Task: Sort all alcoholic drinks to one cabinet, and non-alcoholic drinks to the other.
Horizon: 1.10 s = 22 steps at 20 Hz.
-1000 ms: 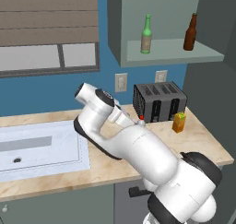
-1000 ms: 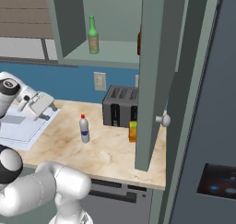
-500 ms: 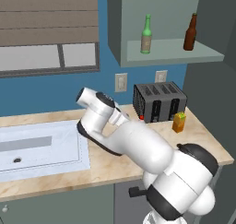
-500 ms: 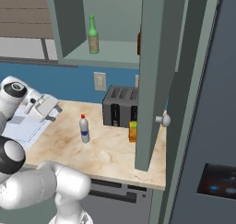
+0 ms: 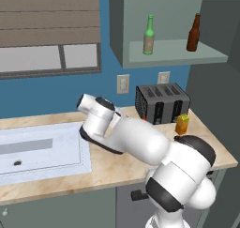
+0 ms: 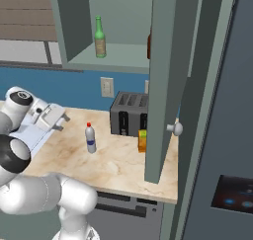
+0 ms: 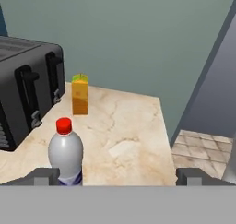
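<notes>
On the upper cabinet shelf stand the green glass bottle (image 5: 149, 34) (image 6: 100, 37) and the brown glass bottle (image 5: 192, 33); the open door half hides the brown one (image 6: 148, 45) in the right base view. The white red-capped bottle (image 6: 90, 138) (image 7: 66, 153) stands upright on the counter. The small orange carton (image 5: 182, 125) (image 6: 142, 140) (image 7: 79, 94) sits beside the toaster. My gripper (image 6: 57, 120) (image 7: 118, 176) is open and empty. It hovers left of the white bottle and points at it, a short gap away.
A black toaster (image 5: 162, 102) (image 6: 129, 114) (image 7: 25, 85) stands against the wall behind the bottle. A white sink (image 5: 37, 149) lies to the left. The open cabinet door (image 6: 165, 81) juts out over the counter's right end, with the dark fridge (image 6: 222, 135) beyond it.
The arm has swung a little, and the hand has eased slightly toward the white bottle. The jaws stay open. No drink has moved.
</notes>
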Tool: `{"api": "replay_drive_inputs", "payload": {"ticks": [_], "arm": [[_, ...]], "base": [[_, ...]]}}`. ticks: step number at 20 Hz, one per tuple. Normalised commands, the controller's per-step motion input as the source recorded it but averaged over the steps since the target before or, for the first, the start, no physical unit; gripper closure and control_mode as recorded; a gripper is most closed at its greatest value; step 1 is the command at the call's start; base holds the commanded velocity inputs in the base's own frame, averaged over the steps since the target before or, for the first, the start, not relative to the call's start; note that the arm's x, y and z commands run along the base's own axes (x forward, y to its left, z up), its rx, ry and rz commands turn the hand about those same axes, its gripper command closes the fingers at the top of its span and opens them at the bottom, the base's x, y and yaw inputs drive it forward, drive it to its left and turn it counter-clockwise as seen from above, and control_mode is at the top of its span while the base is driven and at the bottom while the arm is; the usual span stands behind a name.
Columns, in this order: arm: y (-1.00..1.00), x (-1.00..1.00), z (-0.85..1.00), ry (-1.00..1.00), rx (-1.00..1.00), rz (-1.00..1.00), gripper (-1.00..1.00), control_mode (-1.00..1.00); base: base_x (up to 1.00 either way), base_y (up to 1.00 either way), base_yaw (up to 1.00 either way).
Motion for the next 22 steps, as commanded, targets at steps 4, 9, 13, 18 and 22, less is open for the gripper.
{"api": "replay_drive_inputs", "payload": {"ticks": [4,9,13,18,22], "arm": [[-0.11,0.21,-0.17,0.0,-0.05,0.0,-1.0,-1.0],[-0.04,0.23,-0.13,0.01,-0.04,0.0,-1.0,-1.0],[0.0,0.13,-0.18,0.06,-0.04,0.0,-1.0,-1.0],[0.0,0.04,-0.18,0.08,-0.04,0.0,-1.0,-1.0],[0.0,0.11,-0.14,0.03,-0.04,0.0,-1.0,-1.0]], "base": [[0.0,0.0,0.0],[0.0,0.0,0.0],[0.0,0.0,0.0],[0.0,0.0,0.0],[0.0,0.0,0.0]]}}
